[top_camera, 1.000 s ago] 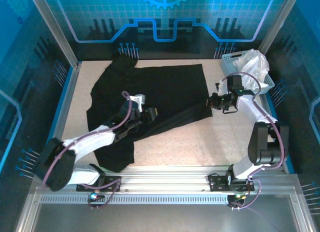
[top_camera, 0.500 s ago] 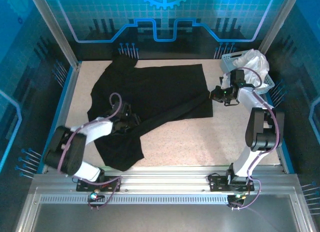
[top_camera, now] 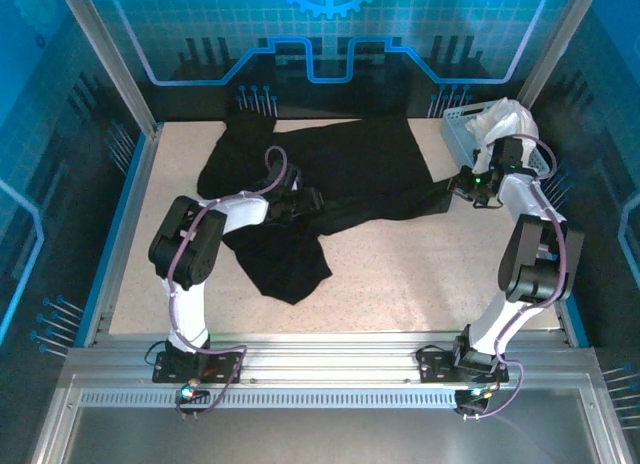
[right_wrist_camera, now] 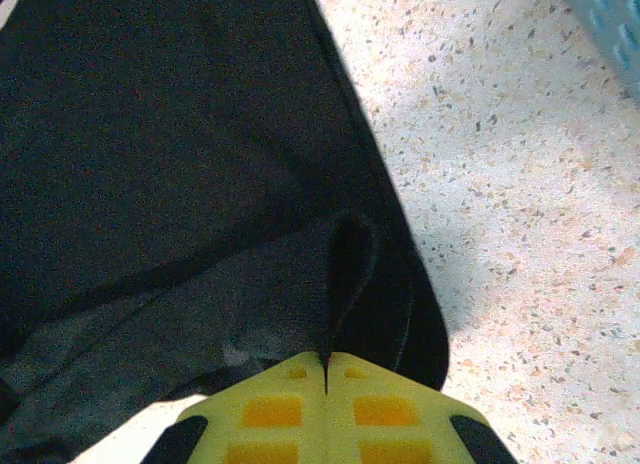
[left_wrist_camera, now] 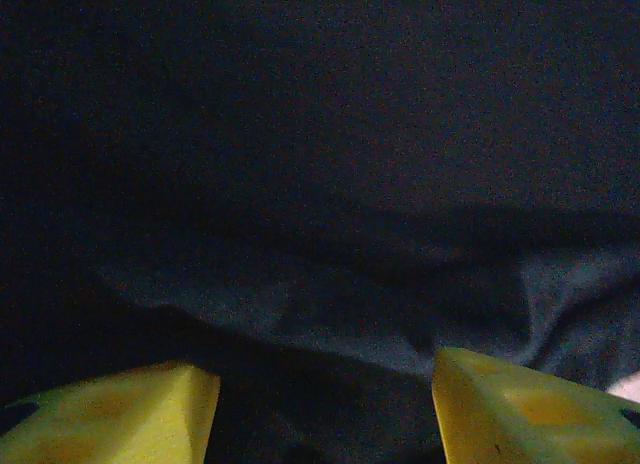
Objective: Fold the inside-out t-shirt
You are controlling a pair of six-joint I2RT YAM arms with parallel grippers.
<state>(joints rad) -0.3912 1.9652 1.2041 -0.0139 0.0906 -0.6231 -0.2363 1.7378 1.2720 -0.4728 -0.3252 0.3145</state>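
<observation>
The inside-out t-shirt (top_camera: 350, 174) is black and lies rumpled across the back half of the table, with one lobe hanging toward the front at the middle left. My left gripper (top_camera: 312, 202) rests low over the shirt's middle. In the left wrist view its yellow fingers (left_wrist_camera: 520, 409) stand apart, with dark cloth (left_wrist_camera: 320, 184) lying between and beyond them, and the gripper (left_wrist_camera: 325, 369) is open. My right gripper (top_camera: 465, 189) is at the shirt's right corner. In the right wrist view it (right_wrist_camera: 325, 362) is shut on a pinched fold of the shirt's edge (right_wrist_camera: 350, 264).
A pale blue basket (top_camera: 455, 124) holding a white cloth (top_camera: 505, 119) stands at the back right, close behind my right gripper; its corner (right_wrist_camera: 615, 24) shows in the right wrist view. Bare speckled tabletop (top_camera: 400, 274) lies in front of the shirt.
My right gripper pulled the shirt's corner right and back toward the basket. My left gripper came down over the cloth and its fingers spread wider. The shirt's front lobe shifted right.
</observation>
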